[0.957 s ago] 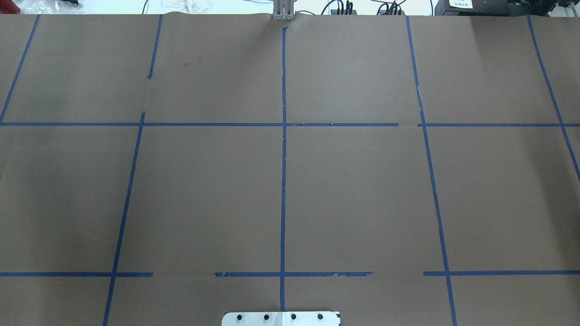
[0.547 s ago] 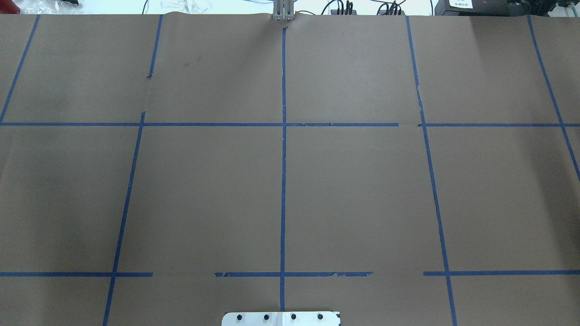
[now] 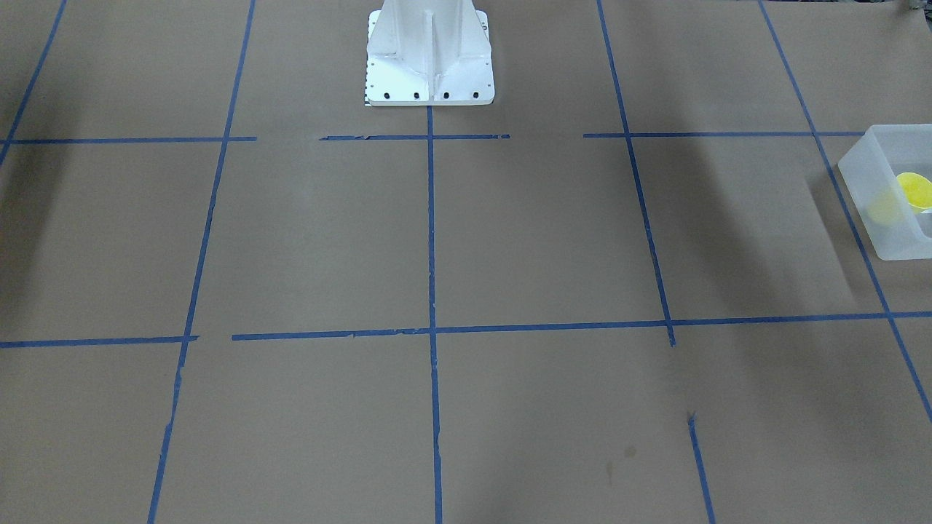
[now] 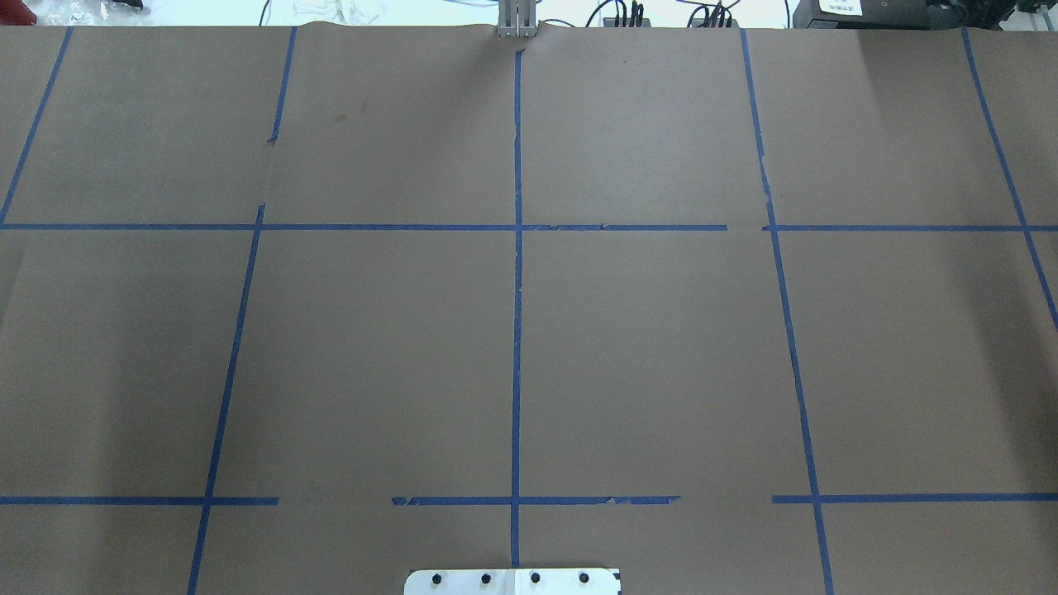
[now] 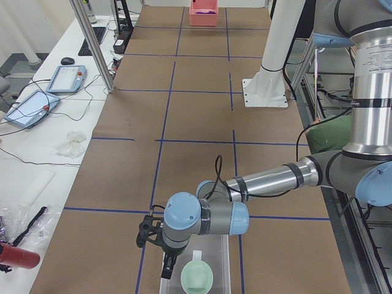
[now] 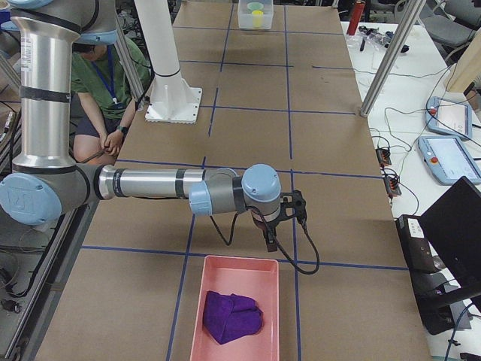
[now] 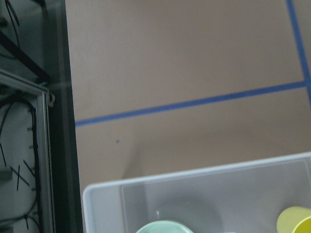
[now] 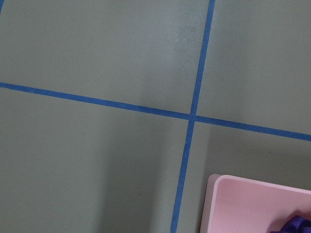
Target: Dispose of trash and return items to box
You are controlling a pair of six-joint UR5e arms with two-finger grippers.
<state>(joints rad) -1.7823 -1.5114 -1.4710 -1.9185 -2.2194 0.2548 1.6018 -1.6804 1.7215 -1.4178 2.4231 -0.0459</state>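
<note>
The frosted white box lies at the table's end on my left. It holds the mint-green bowl and the yellow cup. The box and cup also show at the right edge of the front-facing view. In the exterior left view my left gripper hangs over the box's left rim beside the bowl. In the exterior right view my right gripper hangs just beyond the pink bin. I cannot tell whether either gripper is open or shut.
The pink bin holds a crumpled purple cloth, which also shows in the right wrist view. The white robot base stands at the table's middle edge. Brown paper with blue tape lines covers the table. Operator tablets lie off the table.
</note>
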